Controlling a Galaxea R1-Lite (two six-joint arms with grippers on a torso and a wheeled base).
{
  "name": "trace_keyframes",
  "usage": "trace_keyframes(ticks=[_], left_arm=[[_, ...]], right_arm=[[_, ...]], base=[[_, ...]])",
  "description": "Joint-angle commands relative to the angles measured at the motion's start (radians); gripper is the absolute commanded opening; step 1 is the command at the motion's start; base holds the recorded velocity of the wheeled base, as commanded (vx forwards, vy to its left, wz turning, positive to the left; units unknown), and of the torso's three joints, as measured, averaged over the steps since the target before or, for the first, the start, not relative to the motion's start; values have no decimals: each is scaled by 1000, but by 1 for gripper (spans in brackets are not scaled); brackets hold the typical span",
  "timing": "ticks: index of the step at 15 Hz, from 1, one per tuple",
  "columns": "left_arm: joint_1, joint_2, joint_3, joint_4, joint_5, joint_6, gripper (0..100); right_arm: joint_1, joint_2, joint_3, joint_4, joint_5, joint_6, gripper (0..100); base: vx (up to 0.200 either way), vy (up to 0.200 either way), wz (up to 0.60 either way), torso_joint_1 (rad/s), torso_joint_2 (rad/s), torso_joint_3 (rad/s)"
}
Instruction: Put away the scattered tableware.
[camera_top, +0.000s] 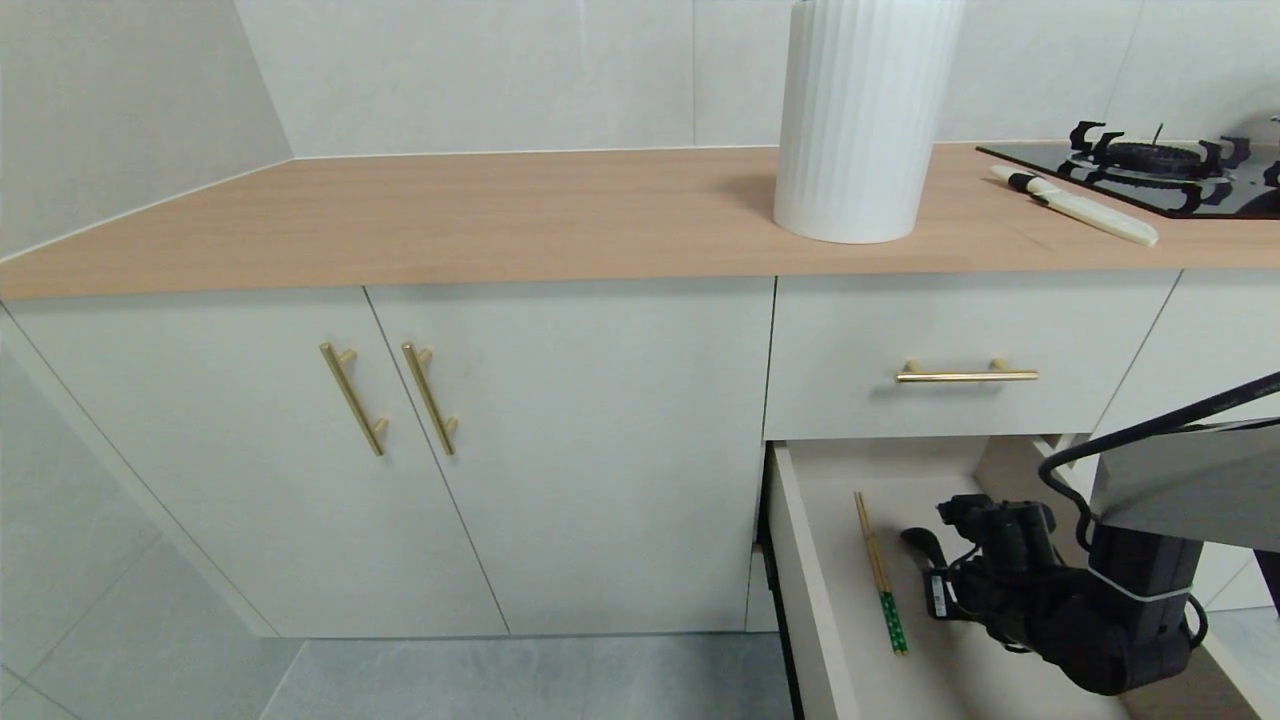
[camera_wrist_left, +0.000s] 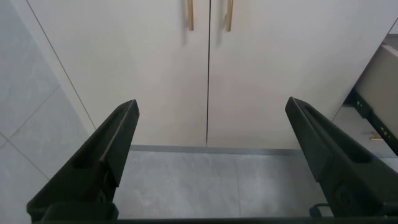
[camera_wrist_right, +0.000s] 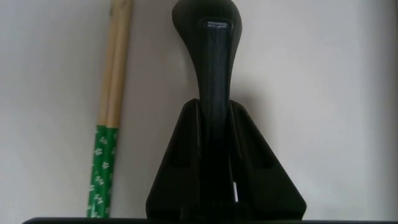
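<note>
— Where is the black spoon (camera_wrist_right: 214, 37) sitting?
— Inside the open drawer (camera_top: 800, 560), just beside the chopsticks (camera_top: 880, 590) lying near its left wall. The fingers of the right gripper (camera_wrist_right: 214, 124) are pinching it.
— And the left gripper (camera_wrist_left: 211, 106)?
— Its fingers are standing spread, facing the cabinet doors (camera_wrist_left: 261, 68).

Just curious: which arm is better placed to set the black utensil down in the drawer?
Right: the right gripper holds the black utensil in the drawer beside the chopsticks; the left gripper, open, faces cabinet doors.

Black right hand (camera_wrist_right: 214, 111), looping black cable (camera_top: 1150, 421)
</note>
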Motion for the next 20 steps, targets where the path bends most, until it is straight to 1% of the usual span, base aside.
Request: trace_keyframes(ticks=[1,2,3,6,9,10,11,13,14,15,16,17,19,20], left_arm=[[0,0,0,0,0,0,100],[0,0,0,0,0,0,100],[0,0,0,0,0,0,100],[0,0,0,0,0,0,100],[0,0,0,0,0,0,100],[0,0,0,0,0,0,100],[0,0,0,0,0,0,100],[0,0,0,0,0,0,100],[0,0,0,0,0,0,100],[0,0,0,0,0,0,100],[0,0,0,0,0,0,100],[0,0,0,0,0,0,100],[0,0,0,0,0,4,100],[0,0,0,1,0,0,100]], right_arm=[[-5,8,-2,1,0,1,0],[-5,3,-2,1,-2,1,0],[-5,-2,-2,1,0,1,100],[-5,-48,16,1,-3,2,100],[-3,-206,92,7,-5,1,100],[-3,-351,141,71,0,1,100],[-3,-416,147,126,0,1,100],[7,-653,122,402,6,4,100],[20,-733,104,516,8,7,100],[23,-762,98,562,9,8,100],[30,-844,89,697,17,25,100],[44,-882,79,769,32,36,100],[49,-946,61,881,55,37,100],[50,-968,47,918,73,37,100]], base=[[0,0,0,0,0,0],[0,0,0,0,0,0],[0,0,0,0,0,0],[0,0,0,0,0,0],[0,0,0,0,0,0],[0,0,0,0,0,0],[0,0,0,0,0,0],[0,0,0,0,0,0],[0,0,0,0,0,0],[0,0,0,0,0,0],[0,0,0,0,0,0],[0,0,0,0,0,0],[0,0,0,0,0,0],[0,0,0,0,0,0]])
